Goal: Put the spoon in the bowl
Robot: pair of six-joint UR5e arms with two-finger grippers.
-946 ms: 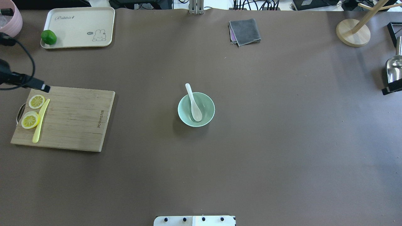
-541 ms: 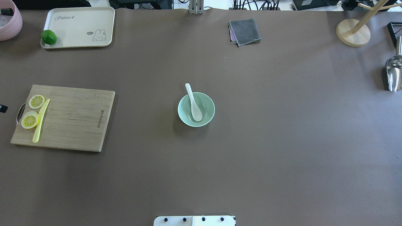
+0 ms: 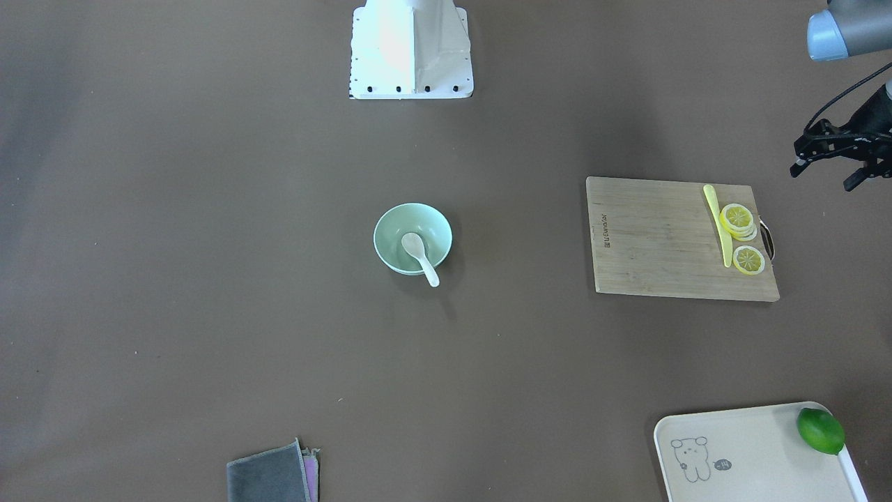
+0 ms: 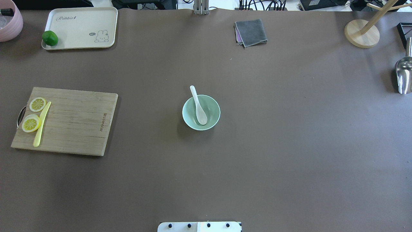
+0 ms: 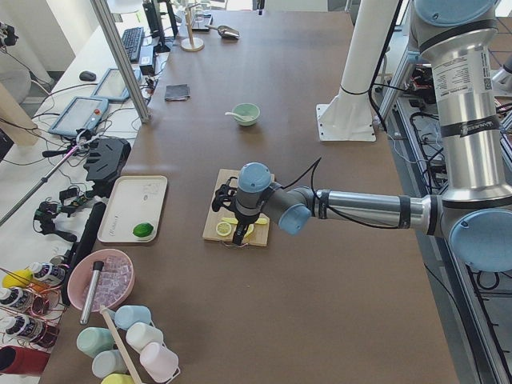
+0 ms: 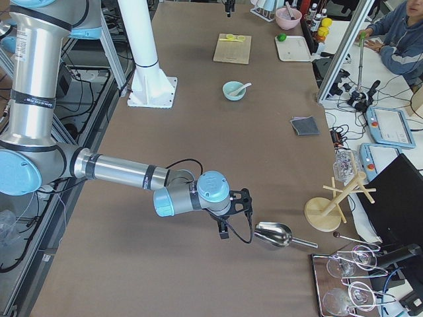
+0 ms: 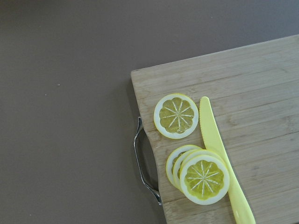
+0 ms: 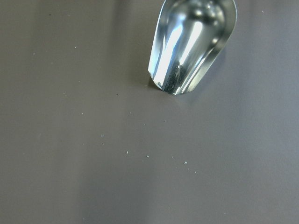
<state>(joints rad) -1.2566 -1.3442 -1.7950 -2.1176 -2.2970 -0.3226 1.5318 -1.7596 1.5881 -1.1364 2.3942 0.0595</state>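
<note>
The white spoon (image 4: 198, 106) lies in the mint-green bowl (image 4: 213, 111) at the table's middle, scoop inside and handle resting over the far rim. Both also show in the front view, the spoon (image 3: 420, 258) in the bowl (image 3: 390, 240). My left gripper (image 3: 821, 178) hovers off the handle end of the cutting board, far from the bowl, and looks open and empty. My right gripper (image 6: 225, 230) shows only in the exterior right view, beside a metal scoop; it is open.
A wooden cutting board (image 4: 74, 122) with lemon slices (image 4: 31, 123) and a yellow knife (image 4: 42, 124) lies at the left. A cream tray (image 4: 80, 27) holds a lime (image 4: 50, 38). A grey cloth (image 4: 251, 32), a wooden stand (image 4: 362, 33) and the metal scoop (image 4: 404, 75) lie far and right.
Both arms have drawn back out of the overhead view, the left off the left edge and the right off the right edge. The spoon and bowl have not moved.
</note>
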